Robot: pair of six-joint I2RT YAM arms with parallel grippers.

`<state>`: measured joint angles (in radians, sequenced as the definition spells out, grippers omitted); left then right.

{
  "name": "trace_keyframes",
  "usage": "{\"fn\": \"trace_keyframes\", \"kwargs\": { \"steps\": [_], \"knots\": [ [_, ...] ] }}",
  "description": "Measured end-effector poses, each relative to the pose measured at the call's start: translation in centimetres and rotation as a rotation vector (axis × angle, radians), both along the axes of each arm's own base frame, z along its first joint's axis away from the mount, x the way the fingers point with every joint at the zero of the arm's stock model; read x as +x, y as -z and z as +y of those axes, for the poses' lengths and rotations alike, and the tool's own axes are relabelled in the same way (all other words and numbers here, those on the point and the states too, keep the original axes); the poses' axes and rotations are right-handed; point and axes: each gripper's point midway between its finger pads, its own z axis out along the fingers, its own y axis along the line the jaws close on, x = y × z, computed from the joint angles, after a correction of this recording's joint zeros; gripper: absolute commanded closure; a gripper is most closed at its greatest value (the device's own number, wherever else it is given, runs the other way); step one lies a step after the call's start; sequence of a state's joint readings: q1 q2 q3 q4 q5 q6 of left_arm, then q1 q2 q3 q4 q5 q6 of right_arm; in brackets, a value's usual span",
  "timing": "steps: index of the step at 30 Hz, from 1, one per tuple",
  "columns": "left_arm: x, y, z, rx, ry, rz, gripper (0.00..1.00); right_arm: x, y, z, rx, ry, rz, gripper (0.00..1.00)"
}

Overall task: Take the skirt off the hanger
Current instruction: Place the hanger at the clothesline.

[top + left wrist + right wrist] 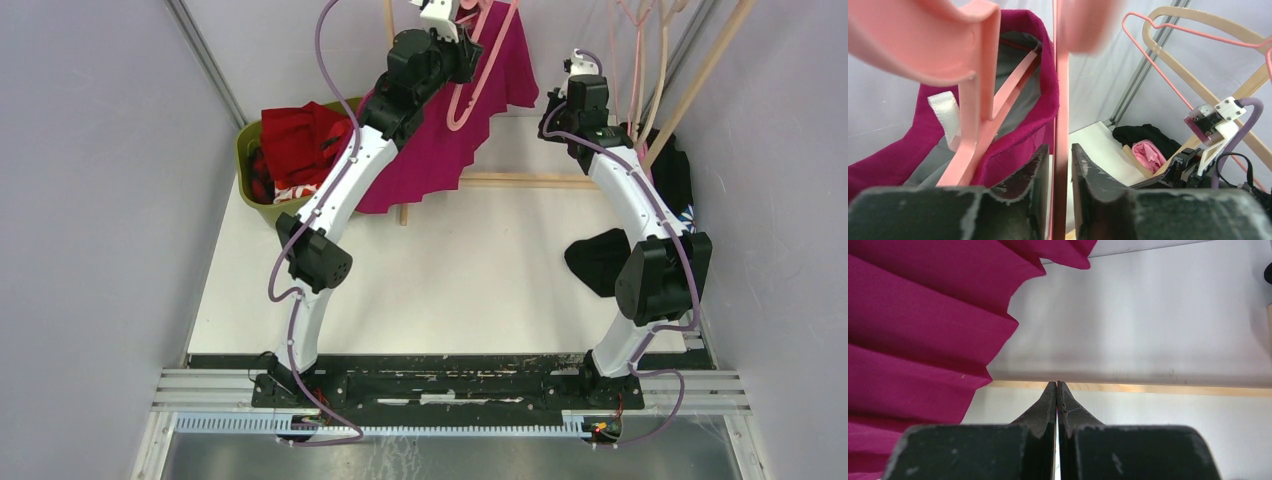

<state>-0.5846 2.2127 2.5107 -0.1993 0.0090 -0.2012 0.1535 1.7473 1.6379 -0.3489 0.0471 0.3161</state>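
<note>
A: Where is the skirt (440, 150)?
B: Magenta and pleated, it hangs at the back of my table on a pink hanger (980, 75) (waistband around it). My left gripper (1059, 155) is slightly open around the hanger's thin bar. My right gripper (1057, 384), jaws pressed together and empty, is near the hem.

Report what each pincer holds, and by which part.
Left pincer has the pink hanger's thin straight bar loose between its fingers. Right pincer is shut on nothing, beside the skirt.

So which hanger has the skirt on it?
The thick pink plastic hanger in the left gripper; the thin wire hanger and wooden hanger beside it are bare.
</note>
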Motion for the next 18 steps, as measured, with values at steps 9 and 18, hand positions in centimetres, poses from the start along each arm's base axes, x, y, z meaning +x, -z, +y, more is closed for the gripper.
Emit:
{"fn": "trace_keyframes", "kwargs": {
  "steps": [9,18],
  "knots": [
    [-0.4,-0.1,-0.5,0.0,0.035,-0.001,0.41,0.1,-0.1,0.0,-0.001,0.002,-0.003,0.99],
    [-1.8,-2.0,-0.2,-0.01,0.065,-0.023,0.04,-0.1,0.8,-0.1,-0.003,0.001,0.015,0.99]
  ]
}}
